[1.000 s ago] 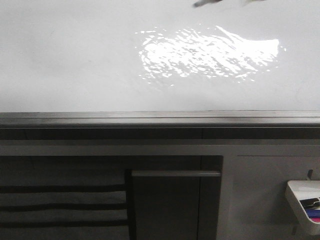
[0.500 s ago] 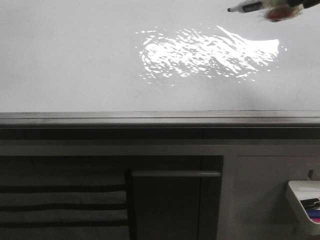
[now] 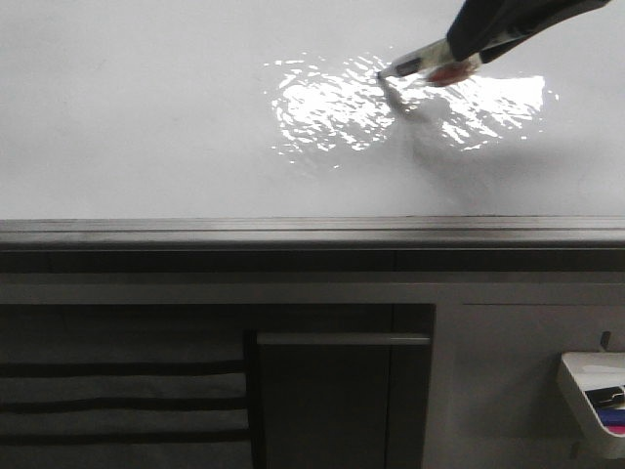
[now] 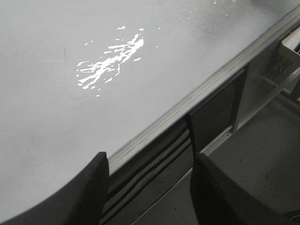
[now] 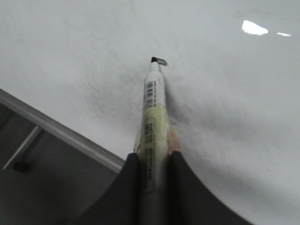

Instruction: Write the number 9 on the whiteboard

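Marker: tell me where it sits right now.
In the front view the marker is upper right, clamped in the right gripper, its tip at the whiteboard within the glare patch.

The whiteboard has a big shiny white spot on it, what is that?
Front view: it is lamp glare on the glossy whiteboard, partly covered by the marker and its shadow. Left wrist view: the same kind of glare, smaller. Right wrist view: two tiny bright patches, marker slightly blurred.

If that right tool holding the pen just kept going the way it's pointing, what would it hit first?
Most likely the whiteboard. The right tool grips a marker whose tip sits at or just off the board, so the tip would press in first; contact is hard to confirm.
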Available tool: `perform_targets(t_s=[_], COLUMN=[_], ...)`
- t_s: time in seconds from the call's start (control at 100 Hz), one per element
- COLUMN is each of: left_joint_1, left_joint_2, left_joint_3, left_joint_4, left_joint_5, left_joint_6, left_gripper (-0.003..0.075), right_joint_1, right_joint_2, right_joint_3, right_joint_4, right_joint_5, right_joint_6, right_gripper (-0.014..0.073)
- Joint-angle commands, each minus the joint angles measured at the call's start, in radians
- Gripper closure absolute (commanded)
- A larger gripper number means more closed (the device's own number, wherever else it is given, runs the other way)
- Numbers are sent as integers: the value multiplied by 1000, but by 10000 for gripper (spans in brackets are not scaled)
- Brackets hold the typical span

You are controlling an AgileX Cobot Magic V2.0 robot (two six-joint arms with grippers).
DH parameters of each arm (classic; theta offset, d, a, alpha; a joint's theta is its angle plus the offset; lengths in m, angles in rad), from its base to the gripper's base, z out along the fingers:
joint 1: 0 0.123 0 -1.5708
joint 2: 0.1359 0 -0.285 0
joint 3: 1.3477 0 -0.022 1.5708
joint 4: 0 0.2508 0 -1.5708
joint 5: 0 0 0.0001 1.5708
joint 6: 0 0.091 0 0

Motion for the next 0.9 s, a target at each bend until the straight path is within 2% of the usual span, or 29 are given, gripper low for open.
perform_targets(t_s=[0.0, 0.16, 0.35, 0.65, 0.89], left_joint_1=[3, 3, 3, 3, 0], left_joint_2=[-2, -2, -2, -2, -2], left_joint_3=[-28, -28, -28, -28, -28], left_joint_4=[-20, -20, -20, -20, -24], left_joint_5=[-67, -67, -67, -76, -107], left_joint_6=[-14, -14, -14, -14, -10], left_gripper=[353, 353, 353, 353, 353], right_joint_1=[24, 7, -72, -65, 4], right_joint_2=[26, 13, -52, -22, -9], right_joint_3=[-47, -47, -65, -37, 35], right_joint_4=[-3, -70, -65, -21, -19], right_joint_5=[10, 102, 57, 127, 154], right_joint_6=[-21, -11, -5, -10, -12], right_gripper=[640, 640, 640, 640, 640])
